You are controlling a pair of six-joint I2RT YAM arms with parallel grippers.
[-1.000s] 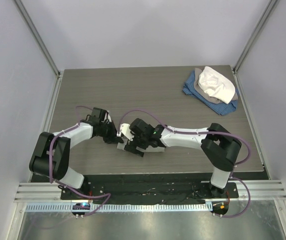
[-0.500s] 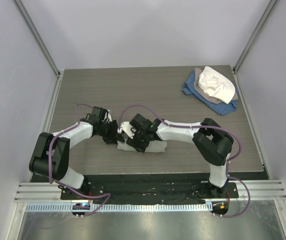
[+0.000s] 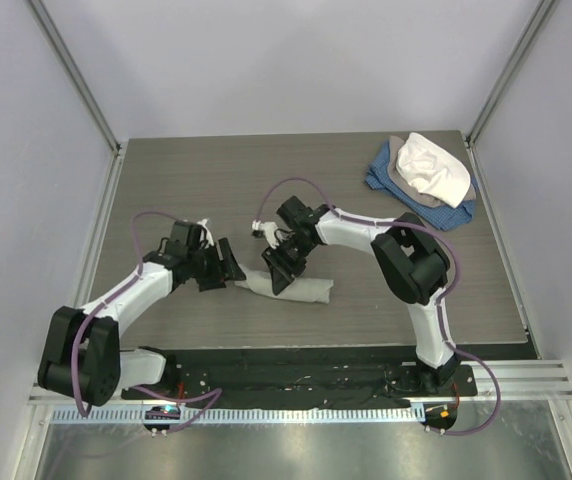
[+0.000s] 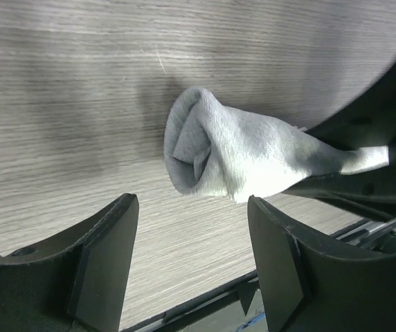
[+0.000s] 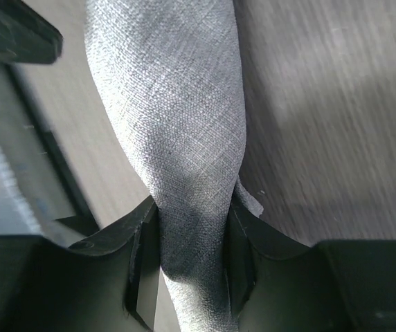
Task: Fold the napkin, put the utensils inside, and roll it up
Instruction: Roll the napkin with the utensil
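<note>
Top view: grey wood-grain table (image 3: 186, 170), both arms reaching in toward its near middle.

Napkin (image 3: 311, 291) lies on the table as a rolled-up, light grey bundle, set slantwise between the two hands, nearer the front edge than the back. What the roll holds inside cannot be told.

Right hand (image 3: 276, 275): clenched on the napkin. The right wrist view shows the cloth (image 5: 177, 104) pinched at a narrow waist between the two fingers (image 5: 145, 266), with the fabric bulging wider beyond the grip and running away over the table. A small frayed corner pokes out just beside the right-side finger. The grip sits toward the left portion of the roll as seen from above.

Left hand (image 3: 236, 266): released, jaws standing well open. In the left wrist view the roll's end (image 4: 219, 155) faces the camera, with spiral folds showing in the open end. The two fingers (image 4: 104, 256) stand either side and short of it, not touching the cloth, with bare table between. The far end of the roll disappears into the dark shape of the right hand at the right edge of that view.

Far right corner of the table: a heap of cloths (image 3: 426, 175), white over grey over blue, well apart from the napkin and both hands.
</note>
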